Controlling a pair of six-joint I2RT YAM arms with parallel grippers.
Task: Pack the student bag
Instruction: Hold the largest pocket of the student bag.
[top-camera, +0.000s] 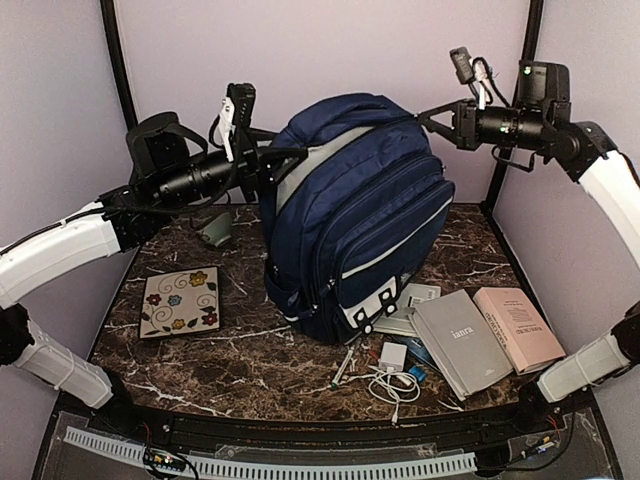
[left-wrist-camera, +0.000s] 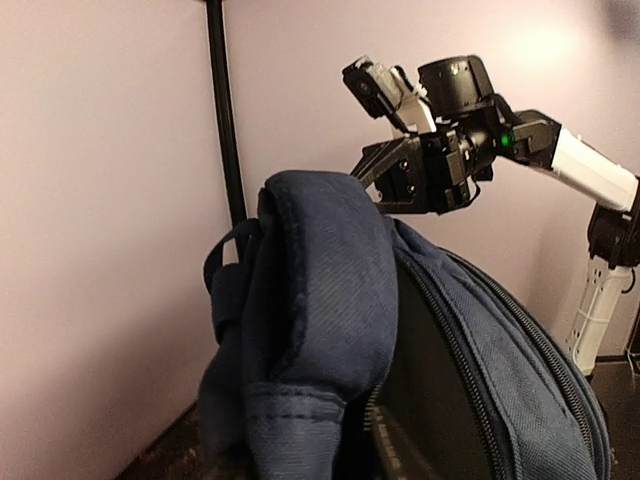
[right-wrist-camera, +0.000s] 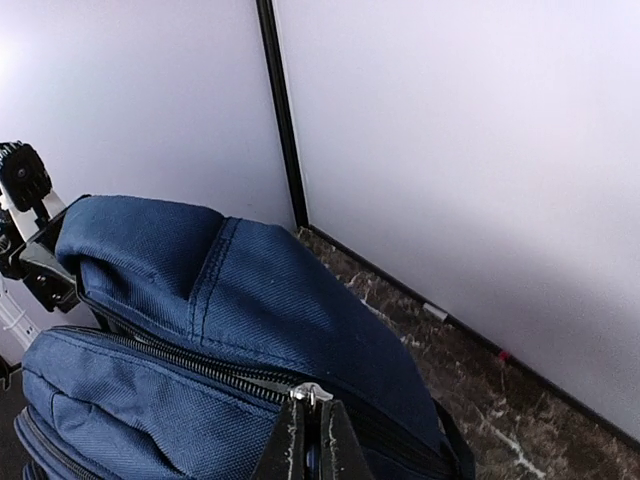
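Left end effector (top-camera: 287, 158): open at student bag (top-camera: 370, 220) rim | right end effector (top-camera: 428, 117): pinches zipper pull (right-wrist-camera: 312, 394)

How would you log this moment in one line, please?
student bag: upright | left gripper: open at its top edge | right gripper: pinches zipper pull | grey book: on table

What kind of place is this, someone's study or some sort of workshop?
Most likely a robot test booth, not a study. Two arms stand at the near edge of a marble-patterned table, plain walls close it in, and a bag and books seem laid out as props.
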